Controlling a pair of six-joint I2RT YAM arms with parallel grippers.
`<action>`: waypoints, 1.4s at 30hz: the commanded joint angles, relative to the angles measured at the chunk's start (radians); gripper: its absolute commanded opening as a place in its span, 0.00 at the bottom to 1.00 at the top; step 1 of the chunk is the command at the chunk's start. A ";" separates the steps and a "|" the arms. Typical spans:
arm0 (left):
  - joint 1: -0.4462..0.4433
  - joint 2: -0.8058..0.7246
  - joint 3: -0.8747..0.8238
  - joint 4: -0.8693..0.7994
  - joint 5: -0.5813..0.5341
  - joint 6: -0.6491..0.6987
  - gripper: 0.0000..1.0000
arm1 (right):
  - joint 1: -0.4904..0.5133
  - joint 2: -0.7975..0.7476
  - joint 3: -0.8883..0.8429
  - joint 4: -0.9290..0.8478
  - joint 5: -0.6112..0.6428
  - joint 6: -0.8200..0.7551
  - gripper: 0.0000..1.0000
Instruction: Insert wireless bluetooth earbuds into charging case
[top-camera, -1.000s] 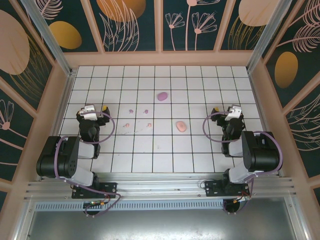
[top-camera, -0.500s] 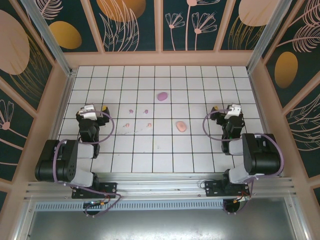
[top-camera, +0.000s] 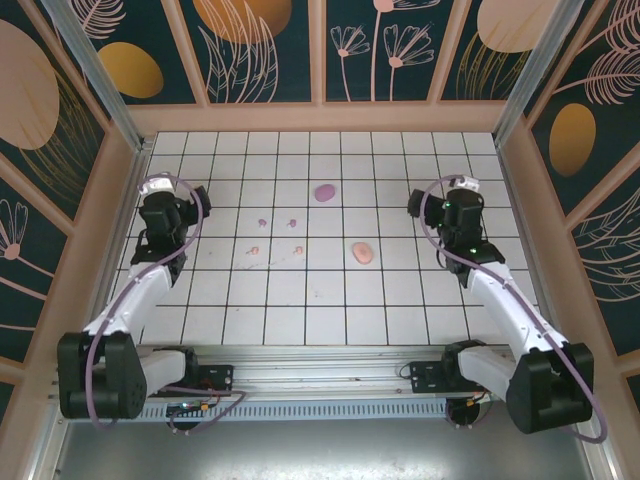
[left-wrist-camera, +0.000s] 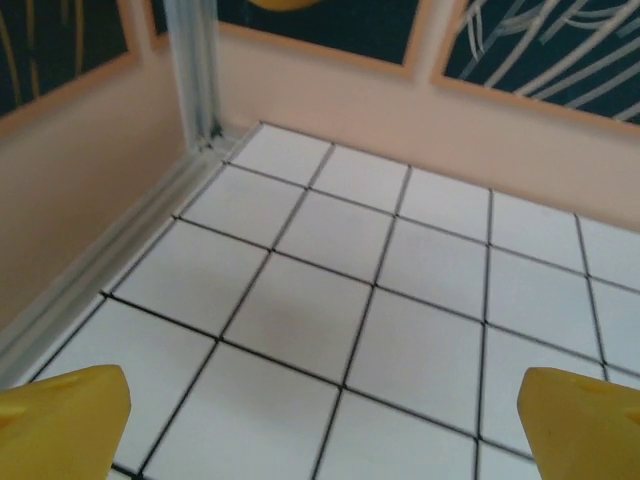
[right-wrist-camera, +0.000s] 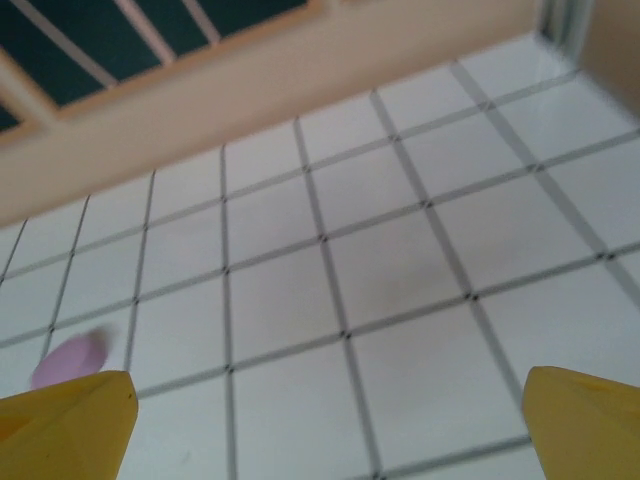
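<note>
- Top external view puts the pink oval case (top-camera: 362, 253) near the middle of the white tiled counter (top-camera: 330, 320); every place below is given from that case.
- The earbuds (top-camera: 299, 250), four tiny pale pink-to-lilac bits, lie loose on the tiles to the left of the pink oval case. They form a rough square, two level with the case and two a row farther from the arm bases. None touches the case or another bud.
- The purple oval case (top-camera: 324, 192) sits beyond the pink oval case and slightly to its left, well apart from it. At this size I cannot tell whether either case is open.
- The left tool (top-camera: 178, 200) is far to the left of the pink oval case, past the earbuds and close to the side wall. The right tool (top-camera: 452, 205) is to the case's right and somewhat beyond it. From overhead, neither tool's finger spacing can be read.
- Left wrist view supplies that detail. The left tool (left-wrist-camera: 320, 415) is spread wide and empty, with yellow fingertips (left-wrist-camera: 62, 415) in both lower corners and bare tiles between them. It faces a corner of the counter with an aluminium post (left-wrist-camera: 195, 70).
- Right wrist view shows the right tool (right-wrist-camera: 325, 418) equally wide apart and empty. The purple oval case (right-wrist-camera: 68, 358) appears blurred at the left edge, just above the left fingertip.
</note>
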 joint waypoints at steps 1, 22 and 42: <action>0.002 -0.082 0.008 -0.230 0.179 -0.068 0.82 | 0.093 0.008 0.002 -0.305 -0.018 0.123 0.99; -0.473 0.035 -0.073 -0.085 0.361 -0.306 0.66 | 0.436 0.426 0.088 -0.238 -0.048 -0.049 0.90; -0.500 0.052 -0.046 -0.069 0.483 -0.151 0.82 | 0.433 0.605 0.155 -0.177 -0.036 -0.146 0.66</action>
